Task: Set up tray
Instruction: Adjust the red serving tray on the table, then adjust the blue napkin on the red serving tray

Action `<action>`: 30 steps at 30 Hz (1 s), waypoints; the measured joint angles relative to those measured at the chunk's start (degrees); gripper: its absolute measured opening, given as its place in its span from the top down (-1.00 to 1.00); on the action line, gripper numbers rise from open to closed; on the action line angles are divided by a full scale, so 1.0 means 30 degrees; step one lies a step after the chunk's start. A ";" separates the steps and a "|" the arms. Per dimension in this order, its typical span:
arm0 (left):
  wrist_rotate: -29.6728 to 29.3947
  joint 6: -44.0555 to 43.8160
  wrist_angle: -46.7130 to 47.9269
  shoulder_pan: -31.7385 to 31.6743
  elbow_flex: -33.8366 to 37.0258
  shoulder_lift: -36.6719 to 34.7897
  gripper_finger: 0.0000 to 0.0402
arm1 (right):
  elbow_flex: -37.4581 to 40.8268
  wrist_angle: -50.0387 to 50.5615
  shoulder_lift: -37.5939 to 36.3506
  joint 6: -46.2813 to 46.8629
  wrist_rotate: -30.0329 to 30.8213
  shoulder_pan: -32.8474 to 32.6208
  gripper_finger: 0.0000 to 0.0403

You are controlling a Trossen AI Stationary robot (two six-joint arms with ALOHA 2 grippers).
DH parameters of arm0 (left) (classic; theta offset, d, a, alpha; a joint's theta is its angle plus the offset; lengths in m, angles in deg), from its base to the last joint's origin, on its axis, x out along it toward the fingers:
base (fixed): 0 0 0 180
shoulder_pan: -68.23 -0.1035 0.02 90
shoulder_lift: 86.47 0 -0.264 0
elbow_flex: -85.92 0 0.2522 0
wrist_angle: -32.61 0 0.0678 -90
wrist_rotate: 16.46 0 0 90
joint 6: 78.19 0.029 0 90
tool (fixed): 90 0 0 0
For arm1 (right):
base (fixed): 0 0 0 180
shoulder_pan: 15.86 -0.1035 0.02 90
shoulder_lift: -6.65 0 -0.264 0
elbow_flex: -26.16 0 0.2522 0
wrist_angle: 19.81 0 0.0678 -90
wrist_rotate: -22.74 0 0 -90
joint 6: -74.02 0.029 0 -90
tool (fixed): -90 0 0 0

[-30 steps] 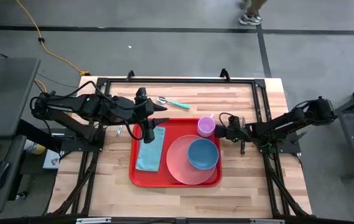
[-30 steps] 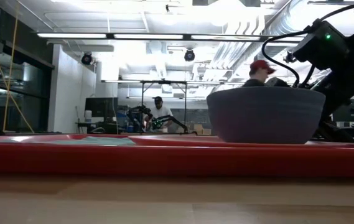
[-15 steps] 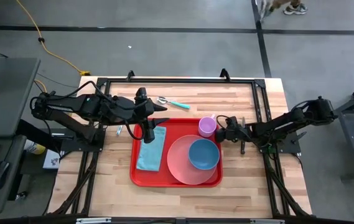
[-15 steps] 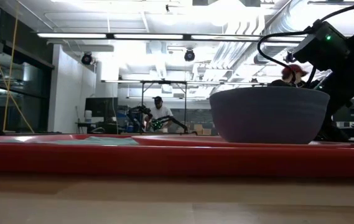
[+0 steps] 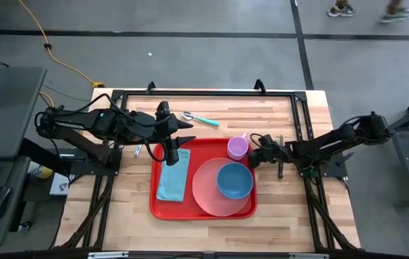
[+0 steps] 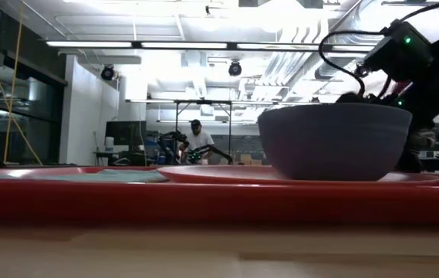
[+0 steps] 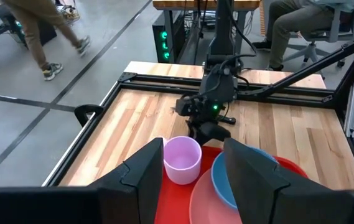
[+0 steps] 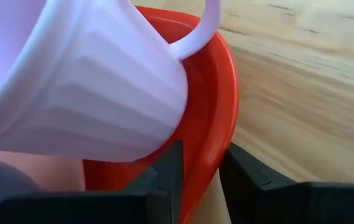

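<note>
From above, the red tray is seen lying at the middle of the wooden worktop. On it lie a teal napkin at the left, a pink plate with a blue bowl at the right, and a lilac cup at the far right corner. The left tool is held over the tray's far left part, above the napkin. The right tool is placed at the tray's right rim, just beside the cup. A teal-handled spoon lies on the worktop beyond the tray.

In the low view, the tray rim fills the width, with the bowl standing on the plate.

In the left wrist view, the left tool's fingers are seen spread wide, holding nothing; the cup shows between them.

In the right wrist view, the right tool's fingers are closed narrowly on the tray rim, the cup close above.
</note>
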 joint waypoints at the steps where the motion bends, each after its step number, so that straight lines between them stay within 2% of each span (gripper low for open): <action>1: 0.0000 0.0007 0.0007 0.0001 0.0000 0.0006 0.00 | -0.0001 0.0001 -0.0228 -0.0341 -0.0221 0.0050 0.63; 6: 0.0000 0.0160 0.0004 0.0000 0.0000 0.0003 0.00 | -0.0001 0.0137 -0.0684 -0.1491 -0.0962 0.0568 0.51; 15: 0.0000 0.0204 0.0005 0.0007 0.0000 0.0007 0.00 | -0.0066 0.1879 -0.0740 -0.0104 -0.1235 0.1565 -0.02; 19: 0.0000 0.0204 0.0000 0.0000 0.0000 0.0007 0.00 | -0.0096 0.2105 -0.0749 0.0193 -0.0813 0.1647 -0.19; 24: 0.0018 0.0201 0.0003 0.0007 0.0000 0.0007 0.00 | -0.0089 0.2245 -0.0774 0.0208 -0.0325 0.1907 -0.19; 30: 0.0044 0.0038 0.0013 0.0006 0.0000 0.0007 0.00 | -0.0004 0.2619 -0.1946 -0.0236 -0.1607 0.2164 -0.12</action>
